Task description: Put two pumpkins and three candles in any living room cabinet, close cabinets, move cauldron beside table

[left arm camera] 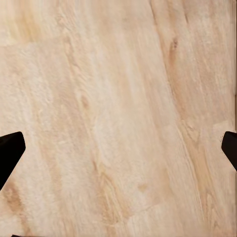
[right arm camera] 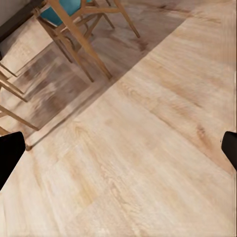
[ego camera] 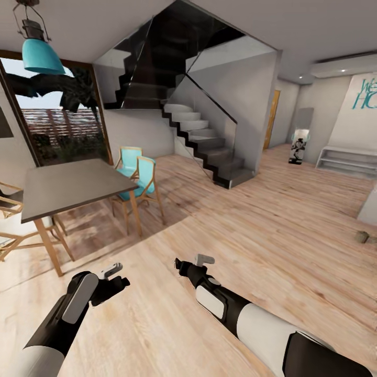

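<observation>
Dark dining table [ego camera: 73, 186] standing at ten o'clock on pale wood floor [ego camera: 272, 220]. Two teal-seated chairs [ego camera: 140, 178] sitting just beside it, toward eleven. Staircase [ego camera: 204, 141] climbing at twelve. Teal pendant lamp [ego camera: 41, 55] hanging above table. White bench [ego camera: 348, 159] resting at two o'clock.

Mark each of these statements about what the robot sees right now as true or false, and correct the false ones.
1. Both pincers hold nothing. True: the left pincer and right pincer are open over bare wooden floor.
2. The dining table stands at the head view's right. False: it is at the left, by the window.
3. The chairs have teal seats. True.
4. A red lamp hangs from the ceiling. False: the lamp is teal.
5. The staircase rises behind the chairs. True.
</observation>
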